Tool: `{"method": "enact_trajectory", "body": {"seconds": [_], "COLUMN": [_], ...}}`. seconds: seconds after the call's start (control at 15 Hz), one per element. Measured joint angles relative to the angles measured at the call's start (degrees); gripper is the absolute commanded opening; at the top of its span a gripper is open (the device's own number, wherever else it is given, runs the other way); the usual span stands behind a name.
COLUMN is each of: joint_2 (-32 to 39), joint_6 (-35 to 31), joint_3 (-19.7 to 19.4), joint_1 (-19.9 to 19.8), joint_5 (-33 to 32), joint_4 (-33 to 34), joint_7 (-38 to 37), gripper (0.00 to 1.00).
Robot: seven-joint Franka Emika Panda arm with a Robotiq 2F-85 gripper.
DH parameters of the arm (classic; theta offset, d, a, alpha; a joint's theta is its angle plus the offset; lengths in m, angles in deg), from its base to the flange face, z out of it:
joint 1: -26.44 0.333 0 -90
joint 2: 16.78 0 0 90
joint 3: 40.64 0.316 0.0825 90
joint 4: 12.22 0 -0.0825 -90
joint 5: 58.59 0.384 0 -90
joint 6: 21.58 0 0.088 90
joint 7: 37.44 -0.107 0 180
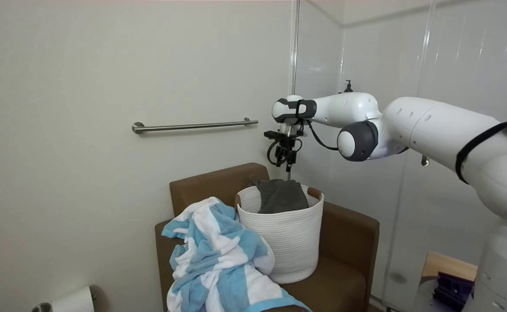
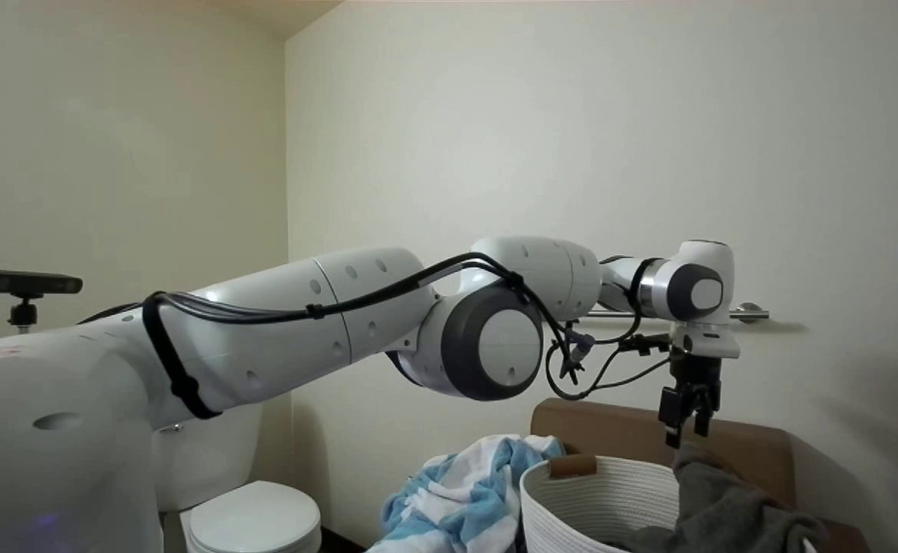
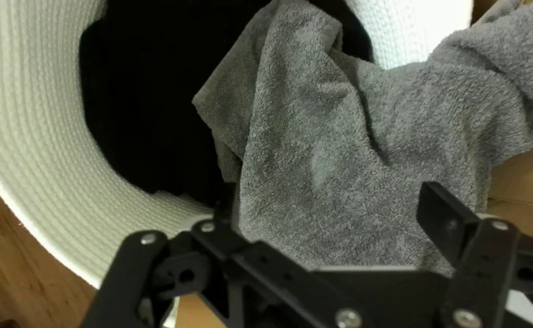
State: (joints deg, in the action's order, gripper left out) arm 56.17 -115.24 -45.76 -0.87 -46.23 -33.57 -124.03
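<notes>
While the gripper (image 2: 687, 432) hangs above the grey towel (image 2: 725, 503) in an exterior view, that towel sits partly in the white basket (image 2: 606, 491), partly out. Now, in an exterior view, the striped towel (image 1: 218, 255) lies beside the basket! Wrist view: fingers (image 3: 446, 218) apart, nothing clamped, though contact's hard to judge.

Here, hovering above dark gray cloth (image 1: 282, 198) with the black hand (image 1: 284, 167) aimed down!
Bunched in the mouth of a white basket (image 1: 294, 242), standing on a brown armchair (image 1: 344, 277), right beside a heaped blue-and-white striped towel (image 1: 218, 262); backed by a pale wall (image 1: 106, 65) with a metal rail (image 1: 197, 127) and, low down, a white roll (image 1: 73, 301)!
</notes>
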Motion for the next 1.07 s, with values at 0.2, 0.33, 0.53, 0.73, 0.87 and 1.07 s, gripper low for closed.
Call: {"method": "enact_trajectory", "body": {"seconds": [0.2,0.33,0.53,0.73,0.87,1.07], "joint_2": [0.00,0.00,0.44,1.82,1.99,2.98], "joint_6": [-2.84,-5.00,-9.85,-14.96,-17.30,-17.88], "joint_3": [0.64,1.20,1.88,1.69,0.96,-0.07], "joint_1": [1.25,2.06,2.15,1.70,1.26,0.64], "joint_5": [0.00,0.05,0.08,0.07,0.07,-0.02], "joint_4": [0.01,0.01,0.01,-0.38,-1.83,-1.74], "joint_7": [-4.27,-10.09,-17.84,-25.21,-30.03,-38.05], "gripper": [1.00,1.00,1.00,1.00,1.00,1.00]}}
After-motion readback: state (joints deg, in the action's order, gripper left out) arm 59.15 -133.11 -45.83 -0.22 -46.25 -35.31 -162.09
